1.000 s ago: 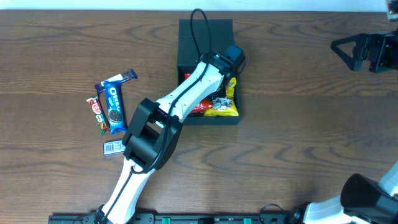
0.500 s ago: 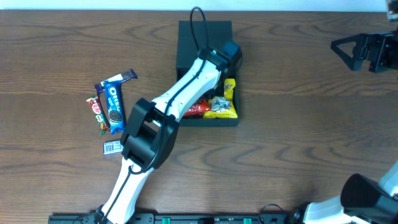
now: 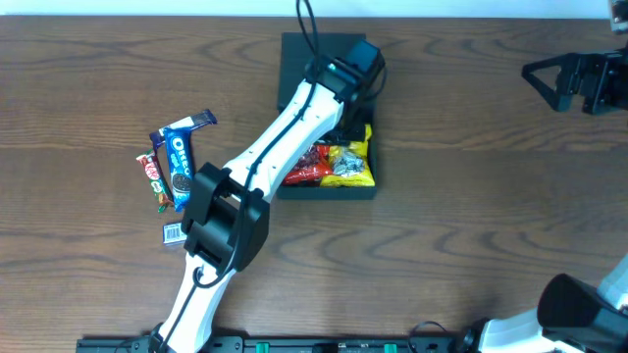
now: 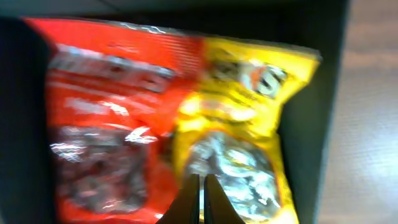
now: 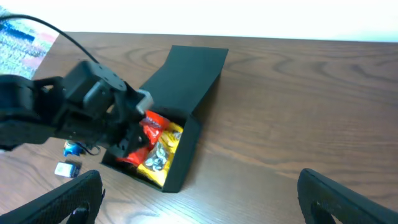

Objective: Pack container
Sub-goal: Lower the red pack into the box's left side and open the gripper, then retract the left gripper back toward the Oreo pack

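The container (image 3: 294, 64) sits at the far middle of the wooden table (image 3: 471, 206). It is a matte, dark, shallow box. Its flat lid is hinged open at the back, and from the right wrist view the lid leans up and away. Inside, two snack packets lie side by side, a red packet (image 3: 306, 167) on the left and a yellow packet (image 3: 353, 167) on the right. They touch along their long edges and fill the near part of the box.

The left arm stretches diagonally from the near edge of the table across the box. It covers much of the box's inner left side from above. The left gripper (image 4: 200, 182) hangs over the packets with its two fingers pressed together and nothing between them. Their tips are over the seam where red meets yellow.

The right gripper (image 3: 546, 82) is well apart, at the far right of the table. Its jaws are spread wide and hold nothing.

Well apart to the left of the box lie a blue Oreo packet (image 3: 180, 162) and a small red bar (image 3: 150, 169) just beside it. A little white-labelled packet (image 3: 177, 232) is nearer the front edge, close to the arm's elbow.
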You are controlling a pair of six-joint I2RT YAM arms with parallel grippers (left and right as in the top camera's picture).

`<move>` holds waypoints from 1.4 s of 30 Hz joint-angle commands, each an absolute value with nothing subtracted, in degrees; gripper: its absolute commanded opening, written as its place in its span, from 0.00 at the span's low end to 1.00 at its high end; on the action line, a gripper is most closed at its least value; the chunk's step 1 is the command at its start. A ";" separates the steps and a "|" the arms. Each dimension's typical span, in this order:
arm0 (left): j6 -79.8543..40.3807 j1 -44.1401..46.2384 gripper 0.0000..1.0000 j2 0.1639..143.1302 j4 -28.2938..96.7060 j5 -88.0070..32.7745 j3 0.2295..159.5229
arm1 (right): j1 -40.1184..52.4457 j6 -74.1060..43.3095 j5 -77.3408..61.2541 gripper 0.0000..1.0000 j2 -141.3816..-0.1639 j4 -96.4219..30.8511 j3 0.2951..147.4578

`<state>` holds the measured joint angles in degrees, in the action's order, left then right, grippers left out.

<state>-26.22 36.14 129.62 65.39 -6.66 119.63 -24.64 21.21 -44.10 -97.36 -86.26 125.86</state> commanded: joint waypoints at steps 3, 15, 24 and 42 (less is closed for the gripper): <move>-22.22 36.40 0.06 129.01 63.94 -12.36 114.74 | -25.10 22.39 -45.01 0.99 -97.51 -86.26 125.78; -17.87 36.82 0.06 129.10 57.04 -17.78 104.40 | -25.10 22.37 -45.01 0.99 -97.51 -86.13 125.78; -17.67 36.12 0.06 128.18 57.89 -17.43 107.59 | -25.10 22.37 -45.04 0.99 -97.51 -86.15 125.78; -18.17 20.03 0.06 115.39 76.66 12.67 120.53 | -25.10 22.81 -45.08 0.99 -97.51 -86.19 125.78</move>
